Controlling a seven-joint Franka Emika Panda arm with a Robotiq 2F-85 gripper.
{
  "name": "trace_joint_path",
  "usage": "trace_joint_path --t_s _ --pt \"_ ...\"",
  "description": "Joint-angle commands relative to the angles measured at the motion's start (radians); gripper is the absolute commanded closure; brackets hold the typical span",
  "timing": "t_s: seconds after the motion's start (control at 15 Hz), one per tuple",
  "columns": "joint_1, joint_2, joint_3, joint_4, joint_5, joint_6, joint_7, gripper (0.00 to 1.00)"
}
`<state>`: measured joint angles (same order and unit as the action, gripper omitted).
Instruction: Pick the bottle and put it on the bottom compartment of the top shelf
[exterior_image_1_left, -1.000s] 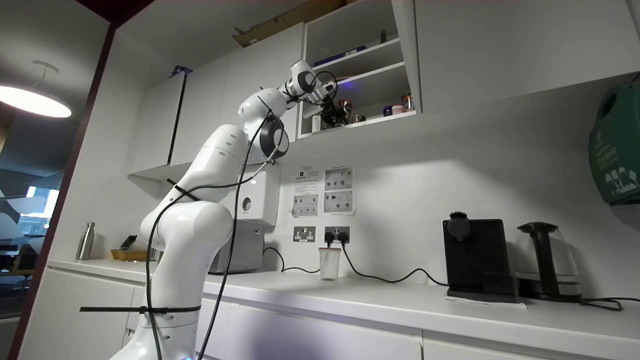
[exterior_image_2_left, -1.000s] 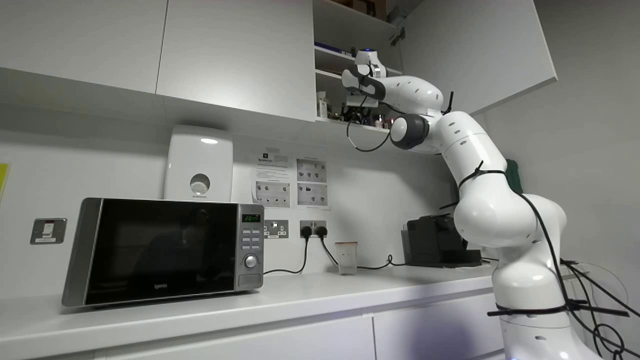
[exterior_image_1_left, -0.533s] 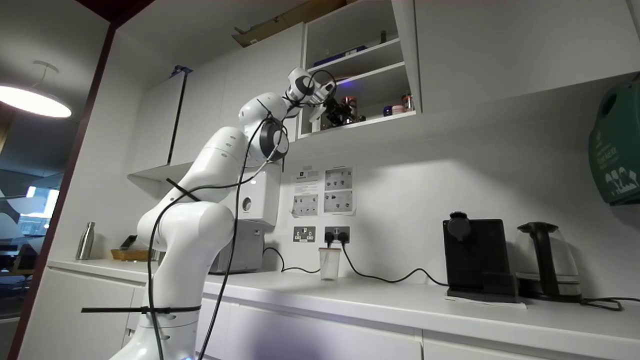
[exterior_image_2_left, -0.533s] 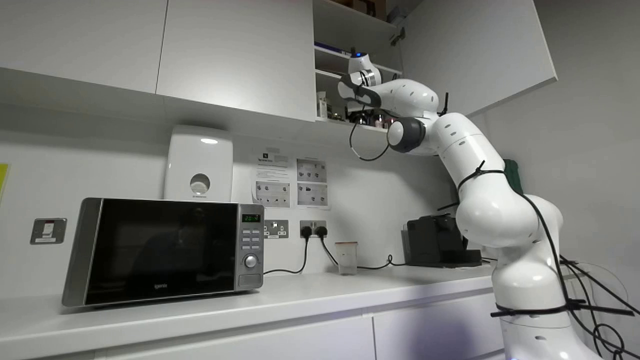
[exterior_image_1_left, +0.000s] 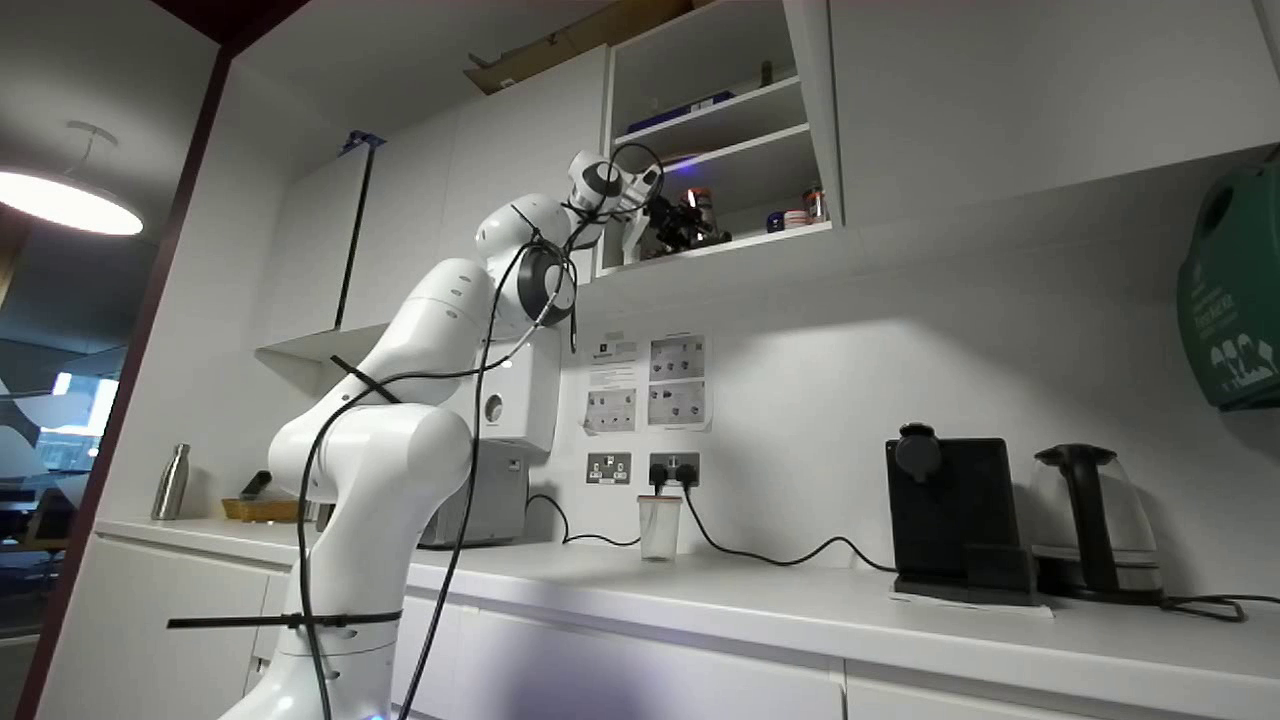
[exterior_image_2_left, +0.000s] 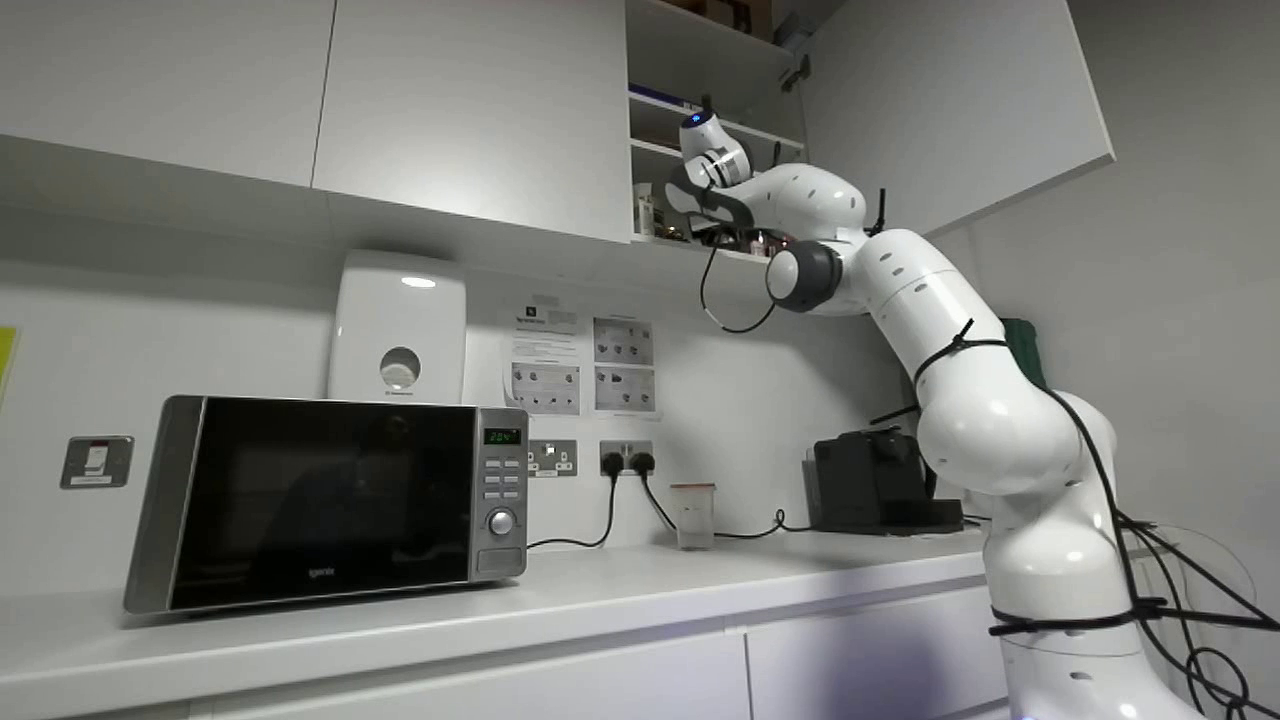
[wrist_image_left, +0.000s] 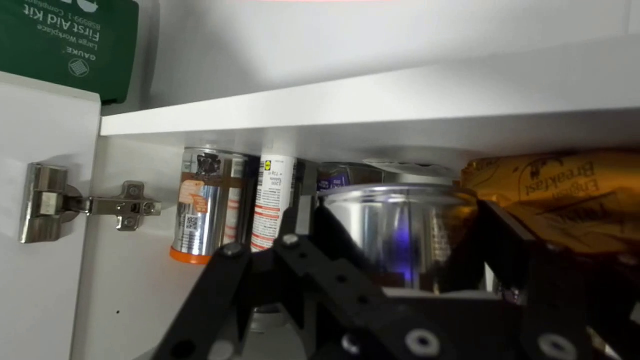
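You have two black plugs (exterior_image_2_left: 643, 464), one boxy black coffee machine (exterior_image_1_left: 955, 515), one clear black-handled kettle (exterior_image_1_left: 1090, 520), one boxy silver-and-black microwave (exterior_image_2_left: 330, 500) and one green first-aid case (exterior_image_1_left: 1235, 290).

white wall (exterior_image_1_left: 780, 360) | white counter (exterior_image_1_left: 760, 592) against it | round lamp (exterior_image_1_left: 65, 204) hanging, lit

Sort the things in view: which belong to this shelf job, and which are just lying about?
Part of the job:
silver container, held, probably the task's bottle
tool gripping it
cabinet's lower compartment, the apparent target

Just lying about:
orange-lidded can, white tube, gold packet
coffee machine, kettle, microwave
clear tub, metal flask
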<state>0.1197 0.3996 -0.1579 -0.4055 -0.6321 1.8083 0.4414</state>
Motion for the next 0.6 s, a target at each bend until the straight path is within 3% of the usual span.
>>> trace_joint_path --t_s 0.0,0.07,0.2,0.27,0.33,0.53 --pt "-0.012 0.062 0.003 0.12 0.095 -0.089 -0.055 0.42" --pt "-0.005 -0.037 0.025 -0.056 0.08 -0.047 -0.011 0.42" --pt "-0.016 -0.038 0.037 -0.058 0.133 -0.066 -0.016 0.42" --pt "-0.032 0.057 0.019 0.114 0.203 -0.131 -0.059 0.42" --pt "-0.03 -0.043 0.043 -0.058 0.194 -0.069 -0.015 0.42" --pt "-0.044 -0.05 0.043 -0.061 0.257 -0.072 -0.021 0.42"
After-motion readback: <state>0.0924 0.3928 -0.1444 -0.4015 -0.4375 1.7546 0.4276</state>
